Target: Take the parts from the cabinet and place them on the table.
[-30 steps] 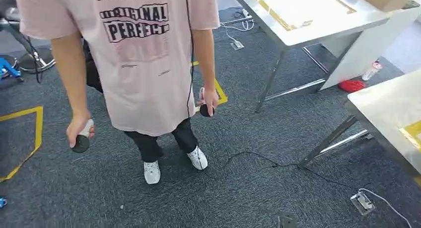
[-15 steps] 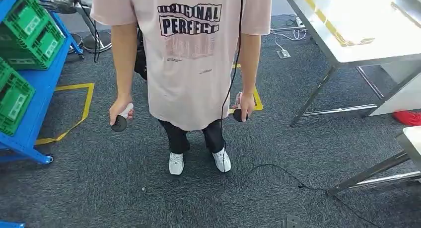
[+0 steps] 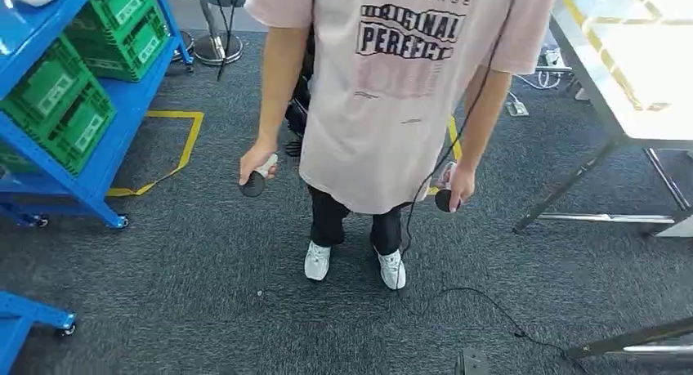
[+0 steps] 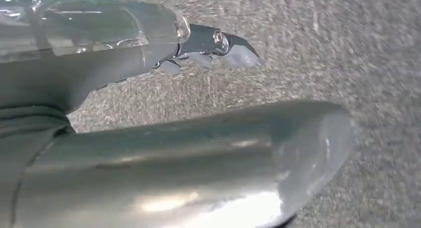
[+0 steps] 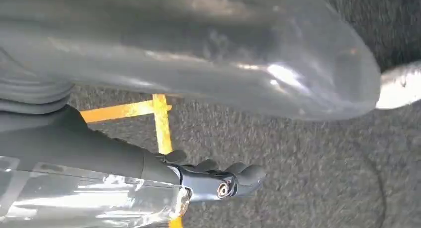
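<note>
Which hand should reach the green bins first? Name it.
Left, probably: the blue cabinet with green bins stands on the robot's left. Both the left hand and right hand hang empty.

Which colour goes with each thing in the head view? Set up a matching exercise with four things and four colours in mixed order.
Things:
1. crates
2. cabinet
3. floor tape
4. person's shoes

Colours:
A. yellow
B. white
C. green
D. blue

Pairs: 1-C, 2-D, 3-A, 4-B
</note>
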You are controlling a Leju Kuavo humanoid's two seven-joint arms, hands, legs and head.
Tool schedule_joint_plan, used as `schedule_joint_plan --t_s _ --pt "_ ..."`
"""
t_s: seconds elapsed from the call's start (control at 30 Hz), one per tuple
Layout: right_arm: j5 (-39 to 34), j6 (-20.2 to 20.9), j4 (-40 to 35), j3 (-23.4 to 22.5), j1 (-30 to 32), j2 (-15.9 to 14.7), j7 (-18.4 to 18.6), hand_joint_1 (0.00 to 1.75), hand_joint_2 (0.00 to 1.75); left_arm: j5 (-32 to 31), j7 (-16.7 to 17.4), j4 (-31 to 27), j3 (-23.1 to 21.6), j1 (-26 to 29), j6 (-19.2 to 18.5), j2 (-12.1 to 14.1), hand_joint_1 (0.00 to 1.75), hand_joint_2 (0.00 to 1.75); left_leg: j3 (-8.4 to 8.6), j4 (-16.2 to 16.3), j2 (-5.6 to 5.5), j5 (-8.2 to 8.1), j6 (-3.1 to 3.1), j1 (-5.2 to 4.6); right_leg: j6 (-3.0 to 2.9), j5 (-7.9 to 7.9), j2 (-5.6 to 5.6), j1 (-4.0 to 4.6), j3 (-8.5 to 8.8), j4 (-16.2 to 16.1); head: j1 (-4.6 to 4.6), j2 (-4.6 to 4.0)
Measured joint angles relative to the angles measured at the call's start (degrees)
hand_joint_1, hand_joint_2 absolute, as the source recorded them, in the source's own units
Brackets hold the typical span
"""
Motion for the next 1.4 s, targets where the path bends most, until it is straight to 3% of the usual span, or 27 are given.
schedule_joint_plan --t_s 0.07,0.13,0.2,0.27,0.3,0.43,0.47,0.5,0.53,0.6,0.63,0.67,0.73,0.77,0.8,0.83,0.93,0.97,1.0,1.03,1.1,1.13,1.2,1.27,1.3,1.33,1.4 --pt "-0.02 -0.02 0.00 0.24 0.38 0.02 0.00 0.00 0.00 -0.02 -0.02 -0.04 0.00 -0.28 0.00 -0.09 0.00 0.00 -0.18 0.00 -1.98 0.19 0.58 -0.16 -0.11 -4.68 2.71 0.07 -3.87 9.16 0.28 0.00" --pt "-0.07 -0.11 0.04 0.50 0.61 -0.04 0.00 0.00 0.00 0.00 -0.02 -0.04 0.00 -0.15 0.00 -0.15 0.00 0.00 -0.17 0.02 -4.08 0.32 0.79 -0.48 -0.40 -6.34 3.61 0.13 -7.04 15.56 0.92 0.00" --pt "-0.04 -0.11 0.09 0.55 0.42 -0.04 0.02 0.00 0.00 0.04 0.00 0.00 0.00 0.03 0.00 -0.11 0.00 0.00 -0.02 0.03 -5.84 0.40 0.89 -0.77 -1.21 -2.91 4.07 0.29 -6.35 12.53 1.53 0.00" --pt "-0.04 -0.11 0.07 0.72 0.17 -0.13 0.02 0.00 0.00 0.07 0.00 -0.02 0.00 0.03 0.00 -0.18 0.00 0.00 0.24 0.03 -7.45 0.46 0.83 -0.81 -2.24 3.17 6.20 0.75 -2.81 2.92 1.81 0.00" --pt "-0.04 -0.13 0.07 0.81 0.22 -0.24 0.02 0.00 0.00 0.05 0.00 0.00 0.02 -0.03 0.00 -0.33 0.00 0.00 0.12 0.05 -8.01 0.57 0.65 -0.85 -2.73 3.72 8.88 0.86 -2.03 0.43 1.79 0.00" --pt "-0.04 -0.15 0.04 0.92 -0.12 -0.26 0.24 0.00 0.00 0.09 0.15 -0.04 0.00 0.24 0.00 -0.50 0.00 0.00 -1.00 -0.13 -10.40 1.51 -0.86 -0.49 -3.31 3.74 7.27 0.98 -1.46 -1.59 2.08 0.00" --pt "-0.04 -0.15 0.02 0.94 -0.22 -0.04 0.24 0.00 0.00 0.11 0.17 -0.02 0.00 0.27 0.00 -0.37 0.00 0.00 -1.25 0.47 -8.60 0.95 -0.75 -0.62 -3.35 4.44 6.31 0.42 -1.12 -2.81 1.90 0.00" --pt "-0.04 -0.15 0.02 0.94 -0.27 -0.09 0.24 0.00 0.00 0.09 0.17 0.00 0.00 0.29 0.00 -0.31 0.00 0.00 -1.86 1.67 -3.71 -0.42 -1.07 -1.16 -3.46 4.69 5.91 0.64 -0.87 -3.27 1.58 0.00" --pt "-0.04 -0.15 0.02 0.94 -0.21 -0.11 0.24 0.00 0.00 0.11 0.17 0.00 0.00 0.13 0.00 -0.26 0.00 0.00 -3.26 4.53 -2.34 -2.59 -1.45 -0.86 -3.63 4.79 5.10 0.68 -0.87 -3.36 0.94 0.00" --pt "-0.07 -0.15 0.07 0.94 0.15 -0.20 0.26 0.00 0.00 0.11 0.17 -0.02 0.00 -0.01 0.00 -0.31 0.00 0.00 -6.92 12.77 -2.09 -6.66 -2.20 -0.25 -3.63 4.70 3.18 0.76 -0.92 -3.32 0.65 0.00" --pt "-0.04 -0.15 0.09 0.94 0.18 -0.20 0.26 0.00 0.00 0.11 0.17 -0.02 0.00 0.07 -0.02 -0.33 0.00 0.00 -8.08 15.36 -2.10 -7.38 -2.58 0.02 -3.58 4.66 2.29 0.73 -0.97 -3.30 0.52 0.00" --pt "-0.07 -0.15 0.09 0.96 0.17 -0.17 0.31 0.00 0.00 0.11 0.18 -0.02 0.00 0.17 -0.02 -0.31 0.00 0.00 -7.89 15.26 -2.05 -6.69 -2.92 0.34 -3.50 4.61 1.52 0.66 -0.96 -3.28 0.26 0.00" --pt "-0.07 -0.13 0.07 0.98 0.10 -0.13 0.31 0.00 0.00 0.11 0.17 -0.02 0.00 0.18 0.00 -0.26 0.00 0.00 -4.08 8.97 -1.07 -2.81 -3.41 0.71 -3.07 4.34 0.21 0.44 -0.88 -3.11 -0.33 0.00" --pt "-0.04 -0.13 0.04 0.98 0.06 -0.11 0.31 0.00 0.00 0.11 0.17 0.00 0.00 0.15 -0.02 -0.17 0.00 0.00 -0.92 3.79 0.70 -0.62 -3.54 0.78 -2.68 4.09 -0.34 0.32 -0.78 -2.84 -0.57 0.00" --pt "-0.07 -0.13 0.04 0.96 0.01 -0.15 0.31 0.00 0.00 0.11 0.17 -0.02 0.00 0.08 -0.02 -0.15 0.00 0.00 0.89 0.22 4.62 -1.08 -3.73 0.40 -2.22 3.80 -0.83 0.43 -0.70 -2.54 -0.74 0.00" --pt "-0.04 -0.13 0.04 0.98 -0.01 -0.18 0.31 0.00 0.00 0.11 0.17 -0.02 0.00 -0.03 -0.04 -0.18 0.00 0.00 1.09 -0.14 4.44 -0.96 -2.83 0.08 -1.75 3.41 -1.24 0.75 -0.79 -2.04 -1.14 0.00" --pt "-0.07 -0.11 0.04 1.01 -0.20 -0.18 0.31 0.00 0.00 0.11 0.18 -0.02 0.00 0.14 -0.06 -0.11 0.00 0.00 0.61 -0.05 2.13 -0.99 -1.25 -0.30 -1.30 3.27 -2.96 0.60 -0.32 -2.28 -0.33 0.00" --pt "-0.07 -0.11 0.02 1.03 -0.22 -0.18 0.31 0.00 0.00 0.11 0.17 0.00 0.00 0.11 -0.04 -0.07 0.00 0.00 0.73 -0.26 1.17 -0.69 -0.77 -0.03 -0.70 2.74 -2.78 0.39 -0.35 -2.14 -0.51 0.00" --pt "-0.04 -0.09 0.02 1.05 -0.28 -0.20 0.31 0.00 0.00 0.11 0.17 0.00 0.00 0.09 -0.04 0.00 0.00 0.00 0.67 -0.27 0.40 -0.63 -0.60 0.07 -0.33 1.56 0.45 0.17 -0.61 -0.96 -0.09 0.00" --pt "-0.06 -0.09 0.02 1.09 -0.23 -0.15 0.31 0.00 0.00 0.11 0.17 0.00 0.00 -0.01 -0.04 0.00 0.00 0.00 0.67 -0.27 -0.38 -0.55 -0.26 0.08 -0.31 -0.52 2.40 0.07 -1.79 2.08 0.15 0.00" --pt "-0.07 -0.09 0.04 1.22 0.25 -0.15 0.31 0.00 0.00 0.11 0.18 -0.02 0.00 -0.21 -0.07 -0.13 0.00 0.00 0.62 -0.26 -2.33 -0.42 0.34 -0.12 -0.41 -5.21 3.55 0.09 -6.10 12.08 0.46 0.00" --pt "-0.07 -0.11 0.07 1.22 0.40 -0.18 0.31 0.00 0.00 0.11 0.17 -0.02 0.00 -0.14 -0.07 -0.15 0.00 0.00 0.62 -0.25 -3.40 -0.37 0.42 -0.26 -0.55 -6.18 3.67 0.09 -7.93 15.81 0.76 0.00" --pt "-0.07 -0.11 0.11 1.31 0.35 -0.18 0.31 0.00 0.00 0.11 0.17 0.00 0.00 0.05 -0.07 -0.04 0.00 0.00 0.75 -0.23 -5.28 -0.33 0.47 -0.44 -1.08 -3.59 3.91 0.13 -8.09 14.93 1.18 0.00" --pt "-0.07 -0.11 0.09 1.33 0.13 -0.18 0.31 0.00 0.00 0.11 0.17 0.00 0.00 0.05 -0.07 -0.04 0.00 0.00 1.05 -0.22 -6.99 -0.28 0.40 -0.49 -1.83 2.43 5.17 0.20 -4.62 5.79 1.64 0.00" --pt "-0.07 -0.09 0.11 1.36 0.14 -0.20 0.31 0.00 0.00 0.11 0.17 -0.02 0.00 0.05 -0.07 -0.11 0.00 0.00 1.05 -0.23 -7.66 -0.27 0.37 -0.43 -2.18 4.55 7.26 0.23 -2.98 1.11 1.84 0.00" --pt "-0.07 -0.09 0.11 1.38 0.22 -0.22 0.31 0.00 0.00 0.11 0.17 -0.02 0.00 -0.05 -0.07 -0.18 0.00 0.00 0.83 0.04 -8.38 -0.21 0.04 -0.75 -2.42 4.12 8.79 0.07 -2.54 -0.05 1.72 0.00" --pt "-0.04 -0.09 0.11 1.40 -0.14 -0.22 0.31 0.00 0.00 0.11 0.17 -0.02 0.00 0.05 -0.07 -0.28 0.00 0.00 0.17 -0.14 -9.41 0.27 -0.70 -0.24 -2.34 3.71 8.05 0.25 -2.01 -1.09 1.97 0.00"
